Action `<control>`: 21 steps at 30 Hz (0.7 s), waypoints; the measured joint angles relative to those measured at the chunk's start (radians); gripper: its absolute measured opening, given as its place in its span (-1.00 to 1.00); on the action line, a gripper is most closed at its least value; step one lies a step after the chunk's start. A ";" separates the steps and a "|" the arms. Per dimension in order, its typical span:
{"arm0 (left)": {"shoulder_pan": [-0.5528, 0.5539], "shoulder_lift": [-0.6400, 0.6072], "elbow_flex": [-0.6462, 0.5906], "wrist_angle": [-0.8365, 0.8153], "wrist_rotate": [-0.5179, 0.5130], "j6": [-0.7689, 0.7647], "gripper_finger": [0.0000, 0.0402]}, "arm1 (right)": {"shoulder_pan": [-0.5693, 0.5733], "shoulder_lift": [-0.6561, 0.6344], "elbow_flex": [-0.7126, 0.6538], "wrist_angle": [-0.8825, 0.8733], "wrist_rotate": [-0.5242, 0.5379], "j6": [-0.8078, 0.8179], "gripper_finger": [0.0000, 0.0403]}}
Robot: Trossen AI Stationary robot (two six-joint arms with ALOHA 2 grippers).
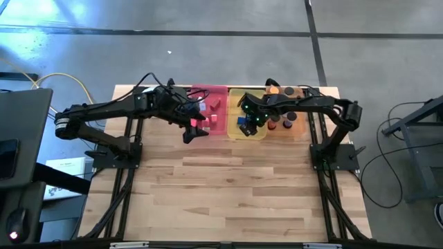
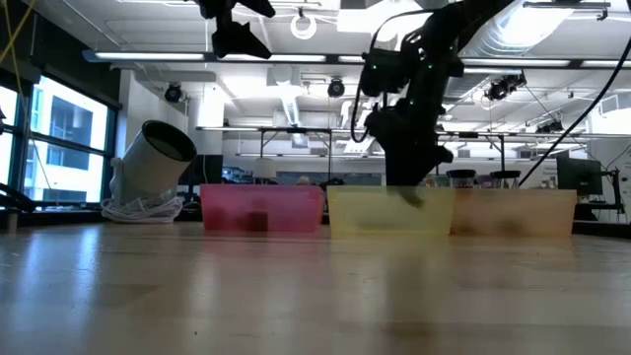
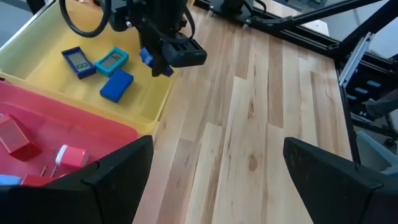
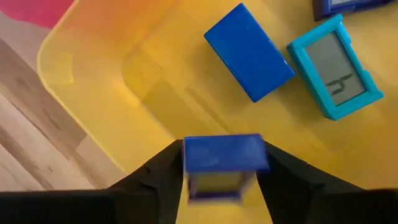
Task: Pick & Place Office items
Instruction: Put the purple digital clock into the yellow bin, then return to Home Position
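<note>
Right hand (image 4: 224, 177) hangs low inside the yellow tray (image 4: 106, 81), its two dark fingers (image 4: 155, 180) pressed against the sides of a small blue block (image 4: 225, 157), holding it just above the tray floor. Beyond that block, on the floor of the yellow tray, lie a loose blue block (image 4: 249, 53), a teal piece with a grey screen (image 4: 336, 68) and, at the far edge, a dark blue piece (image 3: 79, 61).

Left hand (image 3: 217, 180) hovers at the pink tray's near left corner, fingers spread wide with nothing between them. Next to the yellow tray on the left hand's side sits the pink tray (image 1: 209, 93), holding red and pink blocks (image 3: 15, 138). On the yellow tray's other side stands the orange tray (image 1: 299, 131) with round-lidded jars inside.

From table height, the three trays stand in a row across the worktop, the right arm dipping into the middle one. Past the pink tray, farther from the yellow tray, a large round silver-and-white object (image 2: 153, 158) leans tilted on a coil of cable.
</note>
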 joint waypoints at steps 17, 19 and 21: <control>0.000 0.000 0.000 -0.033 0.000 0.011 0.75 | -0.004 0.002 0.010 0.049 0.068 -0.013 0.23; 0.000 0.000 0.000 -0.040 0.000 0.011 0.75 | -0.006 0.002 0.030 0.051 0.072 -0.012 0.23; 0.000 0.000 0.000 -0.043 0.000 0.011 0.75 | -0.008 0.000 0.055 0.051 0.056 -0.017 0.23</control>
